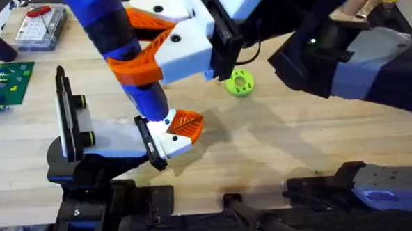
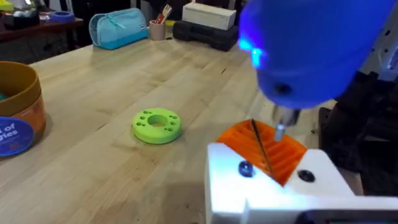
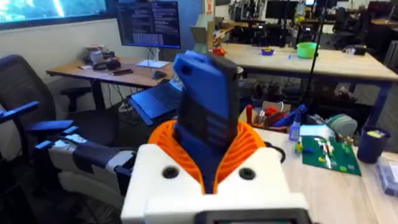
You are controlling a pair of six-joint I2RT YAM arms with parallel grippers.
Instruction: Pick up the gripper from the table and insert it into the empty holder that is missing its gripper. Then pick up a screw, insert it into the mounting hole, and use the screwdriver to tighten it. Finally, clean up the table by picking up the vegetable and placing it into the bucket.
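Gripping the blue screwdriver (image 1: 123, 53) between orange ribbed pads (image 1: 150, 24), right gripper (image 1: 164, 34) at upper centre of the overhead view, clamped around the thick barrel; seen again in the right wrist view as a blue body (image 3: 208, 112) rising between the white fingers; screwdriver slanting down toward the lower centre of the overhead frame, thin metal bit (image 2: 261, 146) touching or just above the orange pad of the left gripper (image 1: 175, 134); left gripper low at centre, its fingers closed; lying flat on the light wooden table (image 1: 298, 146), the lime-green disc (image 1: 239, 83) right of centre, well apart from the screwdriver tip; visible in the left wrist view at centre left (image 2: 157, 124), small holes ringed around its larger central opening; standing at the left edge of that view, the orange-brown bucket (image 2: 18, 115) with its blue label band; resting at the far left of the overhead frame, a green circuit board (image 1: 2, 82), and above it a clear box (image 1: 40, 26).
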